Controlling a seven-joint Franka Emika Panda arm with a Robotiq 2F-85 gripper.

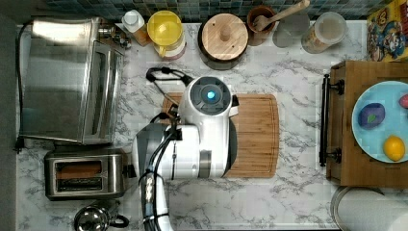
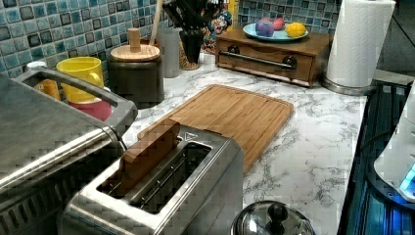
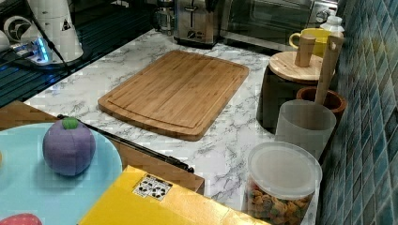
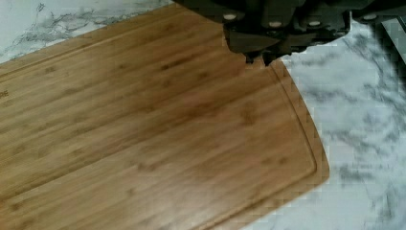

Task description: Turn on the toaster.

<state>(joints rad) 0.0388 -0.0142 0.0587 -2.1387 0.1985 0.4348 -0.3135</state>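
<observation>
So the white-and-grey marble desk (image 1: pixel 293 72) carries pretty much everything here. Biggest thing on it is the large steel toaster oven with the glass door (image 1: pixel 67 79), sitting at the top view's left, up by the blue tiled wall.

The white robot arm (image 1: pixel 202 130) hangs over the middle of the desk, above the left part of the rectangular bamboo cutting board (image 1: pixel 255 134) in the top view. The board's bare in the right view.

At the top view's right there's a wooden drawer box (image 1: pixel 361 120) with a light blue plate (image 1: pixel 370 139) on top, holding a purple toy fruit (image 1: pixel 371 115) and a yellow lemon (image 1: pixel 394 147). Just near of that box stands a white paper towel roll (image 2: pixel 359 41).

The small brushed-steel two-slot toaster (image 1: pixel 85 174) sits at the top view's lower left, just beside the toaster oven and left of the arm. In the left view a brown slice of bread (image 2: pixel 149 152) stands in one slot, poking up above the top.

Along the tiled wall: a dark round canister with a wooden lid (image 1: pixel 223 37), a yellow mug (image 1: pixel 166 31), a lidded plastic jar (image 1: pixel 325 31) and a brown pot with a wooden spoon (image 1: pixel 262 19).

A small shiny round steel kettle (image 1: pixel 94 219) sits right next to the toaster, at the top view's bottom edge.

The black gripper (image 4: pixel 261 60) shows up in the wrist view over the board's corner, fingers (image 4: pixel 267 58) drawn close together with nothing between them.
</observation>
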